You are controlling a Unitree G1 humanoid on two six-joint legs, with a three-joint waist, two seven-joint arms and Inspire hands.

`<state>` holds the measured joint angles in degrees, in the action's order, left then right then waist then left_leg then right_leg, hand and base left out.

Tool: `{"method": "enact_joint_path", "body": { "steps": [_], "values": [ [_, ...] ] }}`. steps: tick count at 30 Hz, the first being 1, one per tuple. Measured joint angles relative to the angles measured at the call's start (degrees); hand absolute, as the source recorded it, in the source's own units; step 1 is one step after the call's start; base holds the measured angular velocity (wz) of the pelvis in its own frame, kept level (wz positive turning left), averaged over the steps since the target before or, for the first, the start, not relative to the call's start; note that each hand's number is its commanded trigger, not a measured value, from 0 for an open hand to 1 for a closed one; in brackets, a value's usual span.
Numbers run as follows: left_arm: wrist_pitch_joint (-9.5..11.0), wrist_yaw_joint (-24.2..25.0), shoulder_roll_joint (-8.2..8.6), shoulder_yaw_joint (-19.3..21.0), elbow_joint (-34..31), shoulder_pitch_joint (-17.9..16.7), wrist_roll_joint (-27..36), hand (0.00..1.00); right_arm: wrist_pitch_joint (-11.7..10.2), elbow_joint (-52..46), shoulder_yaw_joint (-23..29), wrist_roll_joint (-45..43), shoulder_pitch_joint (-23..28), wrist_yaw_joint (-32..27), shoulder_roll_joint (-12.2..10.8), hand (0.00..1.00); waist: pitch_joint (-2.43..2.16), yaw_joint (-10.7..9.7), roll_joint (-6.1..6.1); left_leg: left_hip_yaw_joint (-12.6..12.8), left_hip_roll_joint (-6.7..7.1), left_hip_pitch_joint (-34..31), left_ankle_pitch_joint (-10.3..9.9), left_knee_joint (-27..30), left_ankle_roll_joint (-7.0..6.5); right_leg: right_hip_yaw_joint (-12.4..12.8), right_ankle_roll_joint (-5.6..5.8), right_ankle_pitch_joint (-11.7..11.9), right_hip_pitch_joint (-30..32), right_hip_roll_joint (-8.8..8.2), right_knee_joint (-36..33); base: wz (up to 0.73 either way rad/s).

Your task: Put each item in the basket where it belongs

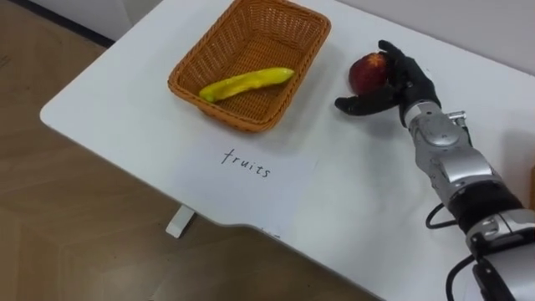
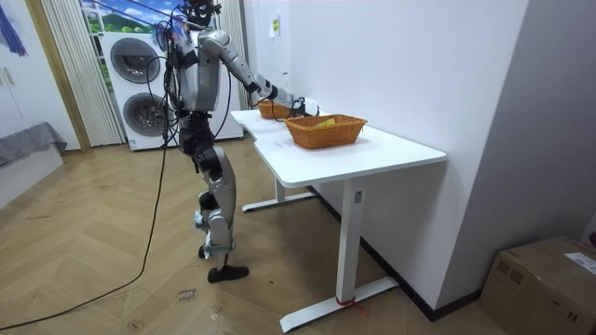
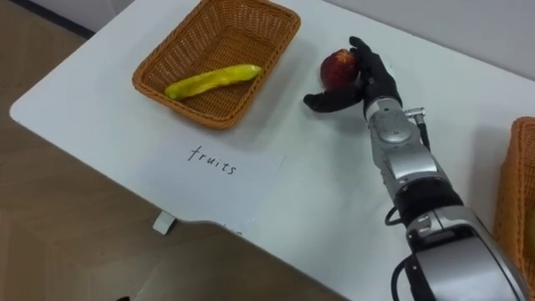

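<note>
Red apple [image 1: 368, 73] within the open right robot hand [image 1: 410, 84], just beside the wicker basket [image 1: 219, 114].
Its fingers reach round the fruit's right side, thumb low in front, on the tabletop [image 1: 334, 196]; a banana [image 1: 247, 84] lies in the basket. The hand is still open, so the round fruit may roll free on lifting, or catch the rim if carried low.

I see the white table [image 1: 109, 100] carrying a wicker basket [image 1: 242, 115], a handwritten paper label [image 1: 251, 167], a second basket [image 3: 512, 192] at the right, and an apple [image 1: 368, 73] within the open right hand [image 1: 410, 84].
</note>
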<state>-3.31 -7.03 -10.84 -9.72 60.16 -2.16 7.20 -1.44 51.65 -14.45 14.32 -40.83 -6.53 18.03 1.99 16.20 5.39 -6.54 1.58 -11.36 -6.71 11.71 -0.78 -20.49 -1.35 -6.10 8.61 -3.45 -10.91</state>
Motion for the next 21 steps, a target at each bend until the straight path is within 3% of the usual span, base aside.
{"method": "enact_joint_path", "body": {
  "steps": [21],
  "values": [
    [0.01,1.08,0.04,0.15,-0.64,0.05,-0.44,0.00,-0.41,0.09,-0.23,-0.86,-0.30,2.41,-0.82,1.00,0.16,1.56,-0.24,-0.10,0.06,-0.11,0.00,-0.26,-0.01,-0.22,0.00,0.03,0.02,-0.09,-0.08,0.00]
  ]
}}
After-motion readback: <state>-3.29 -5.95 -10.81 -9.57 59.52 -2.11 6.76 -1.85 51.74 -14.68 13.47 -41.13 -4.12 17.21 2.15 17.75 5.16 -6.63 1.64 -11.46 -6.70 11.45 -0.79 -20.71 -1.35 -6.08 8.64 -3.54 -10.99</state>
